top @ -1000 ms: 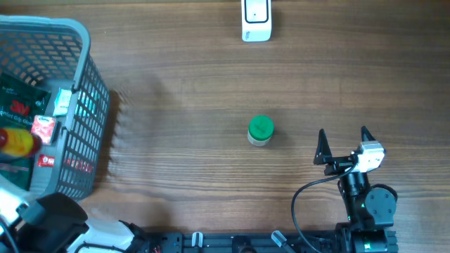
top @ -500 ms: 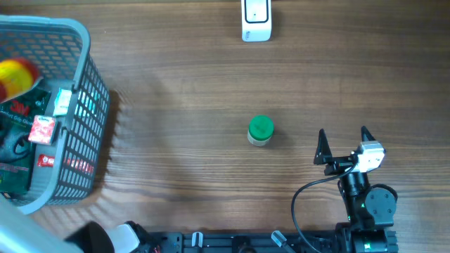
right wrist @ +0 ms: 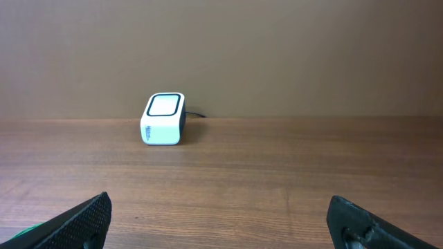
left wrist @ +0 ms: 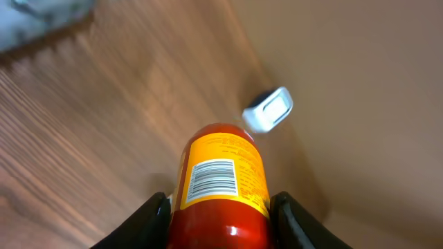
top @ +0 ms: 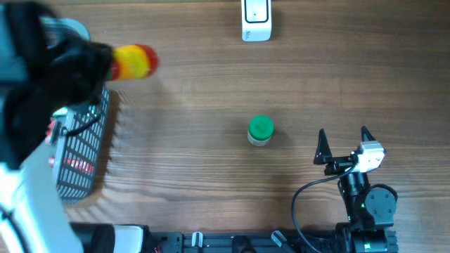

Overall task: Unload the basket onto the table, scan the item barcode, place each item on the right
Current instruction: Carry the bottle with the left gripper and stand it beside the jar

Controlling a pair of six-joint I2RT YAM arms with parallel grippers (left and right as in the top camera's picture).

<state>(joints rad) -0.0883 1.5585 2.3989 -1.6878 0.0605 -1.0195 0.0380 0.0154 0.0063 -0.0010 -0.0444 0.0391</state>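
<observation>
Table [top: 211, 84] wood-grain, matt. Bottle [left wrist: 220, 190] glossy plastic, paper-looking label [left wrist: 216, 176] (barcode printed on it). Scanner [right wrist: 163, 119] smooth white plastic. Basket [top: 81, 151] grey plastic lattice.

Scanner [right wrist: 163, 118] on table [right wrist: 291, 166] — R gripper [right wrist: 221, 225] (jaws wide).

mock shop checkout: barcode scanner [top: 256, 20], shopping basket [top: 83, 149], wooden table [top: 211, 91]

Overhead cam: straight down, far, covers whole worktop [top: 211, 91]. L wrist cam: raised, close behind bottle [left wrist: 220, 180], angled down twd scanner [left wrist: 268, 111]. R wrist cam: low, level, faces scanner from afar. Scanner shared by all 3 views.
</observation>
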